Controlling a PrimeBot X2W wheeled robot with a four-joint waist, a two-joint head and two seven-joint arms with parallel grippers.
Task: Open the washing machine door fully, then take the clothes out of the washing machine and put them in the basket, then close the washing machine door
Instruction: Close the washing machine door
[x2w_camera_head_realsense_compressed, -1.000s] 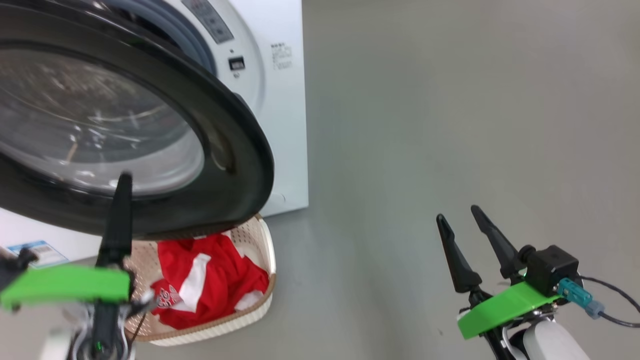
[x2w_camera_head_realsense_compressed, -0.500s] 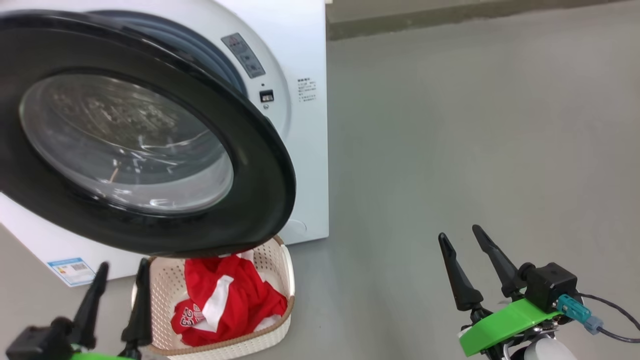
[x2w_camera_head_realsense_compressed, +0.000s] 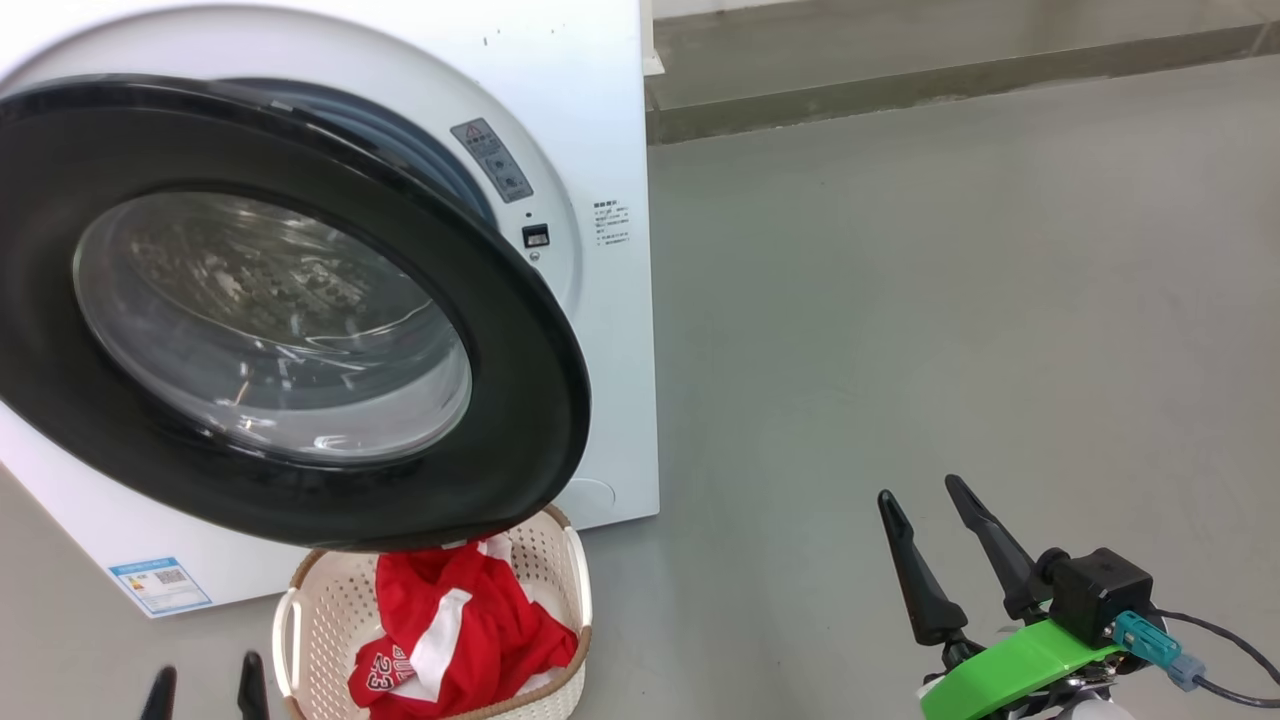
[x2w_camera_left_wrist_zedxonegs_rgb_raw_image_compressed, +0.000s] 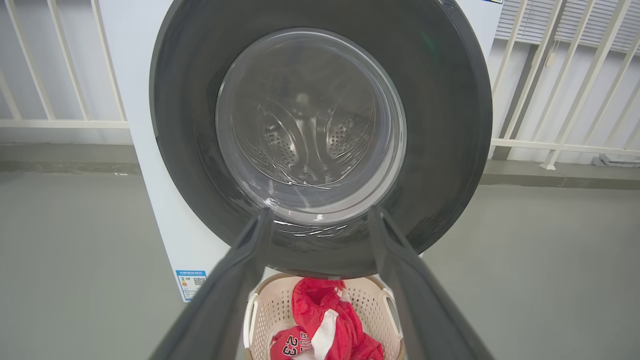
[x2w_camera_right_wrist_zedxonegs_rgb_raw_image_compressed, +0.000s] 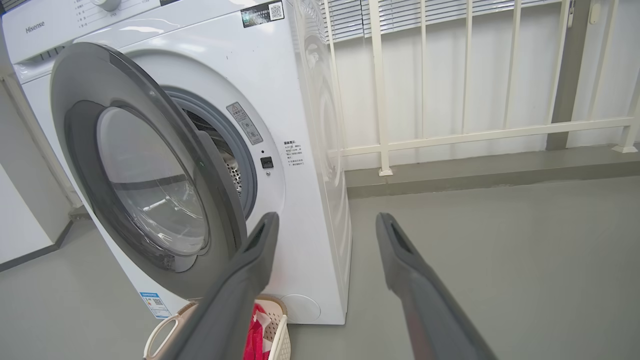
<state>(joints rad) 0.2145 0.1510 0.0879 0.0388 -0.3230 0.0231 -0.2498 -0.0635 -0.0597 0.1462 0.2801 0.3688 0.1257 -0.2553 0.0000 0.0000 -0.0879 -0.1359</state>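
The washing machine (x2w_camera_head_realsense_compressed: 600, 120) stands at the left with its door (x2w_camera_head_realsense_compressed: 525, 390) swung partly out, so a gap shows the grey ring behind it. Under the door's lower edge sits the basket (x2w_camera_head_realsense_compressed: 583, 590), and the red clothes (x2w_camera_head_realsense_compressed: 450, 640) lie in it. My left gripper (x2w_camera_head_realsense_compressed: 205, 690) is open beside the basket, fingertips at the picture's bottom edge. The left wrist view faces the door (x2w_camera_left_wrist_zedxonegs_rgb_raw_image_compressed: 450, 125), with the left gripper (x2w_camera_left_wrist_zedxonegs_rgb_raw_image_compressed: 321, 212) open and apart from the glass, above the basket (x2w_camera_left_wrist_zedxonegs_rgb_raw_image_compressed: 370, 295) and clothes (x2w_camera_left_wrist_zedxonegs_rgb_raw_image_compressed: 325, 320). My right gripper (x2w_camera_head_realsense_compressed: 920, 492) is open over bare floor, well right of the machine.
A white railing (x2w_camera_right_wrist_zedxonegs_rgb_raw_image_compressed: 380, 100) on a low kerb (x2w_camera_right_wrist_zedxonegs_rgb_raw_image_compressed: 475, 175) runs behind the machine. Grey floor stretches to the right. A blue label (x2w_camera_head_realsense_compressed: 160, 585) sits low on the machine's front. A white wall panel (x2w_camera_right_wrist_zedxonegs_rgb_raw_image_compressed: 20, 215) stands left of the machine.
The head camera has tilted up, so the whole scene sits lower. My left gripper has come down and away from the door's lower rim. The right gripper stays put.
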